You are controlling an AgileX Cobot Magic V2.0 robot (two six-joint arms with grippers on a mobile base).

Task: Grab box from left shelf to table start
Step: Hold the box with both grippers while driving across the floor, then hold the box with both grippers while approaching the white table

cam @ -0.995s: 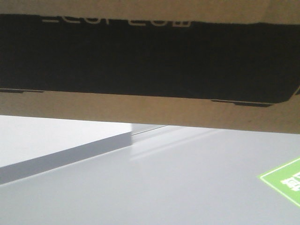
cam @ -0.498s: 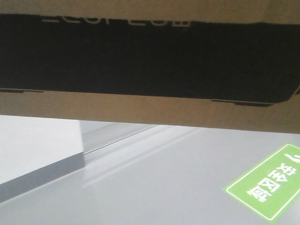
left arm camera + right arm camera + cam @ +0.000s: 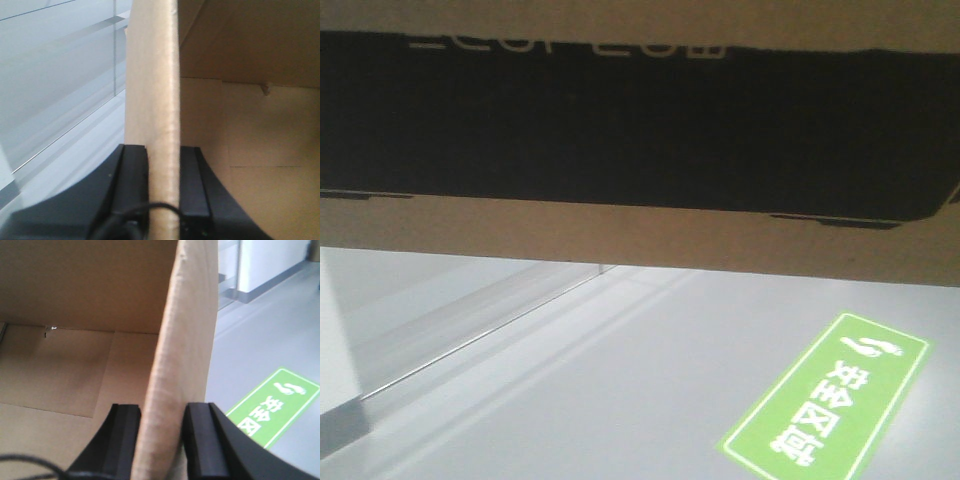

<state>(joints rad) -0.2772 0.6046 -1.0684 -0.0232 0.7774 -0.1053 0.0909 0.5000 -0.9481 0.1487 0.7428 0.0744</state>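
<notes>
The box (image 3: pixel 640 130) fills the top of the front view: brown cardboard, a wide black panel, white lettering cut off at its upper edge. It hangs above grey floor. My left gripper (image 3: pixel 162 165) is shut on the box's left wall (image 3: pixel 152 75), one black finger (image 3: pixel 131 175) outside and one inside. My right gripper (image 3: pixel 161 425) is shut on the box's right wall (image 3: pixel 185 330) the same way. Both wrist views look into the bare brown inside of the box. The shelf and the table are out of view.
Grey floor (image 3: pixel 620 400) lies below the box. A green floor sign with white characters and footprints (image 3: pixel 830 405) is at the lower right, also in the right wrist view (image 3: pixel 272 405). A white pillar with a grey base (image 3: pixel 332 400) stands at the far left, beside a glass partition (image 3: pixel 460 310).
The scene under the box has slid left: the white pillar went from mid-left to the frame's edge, and the green sign came further in. The box keeps its place in the view.
</notes>
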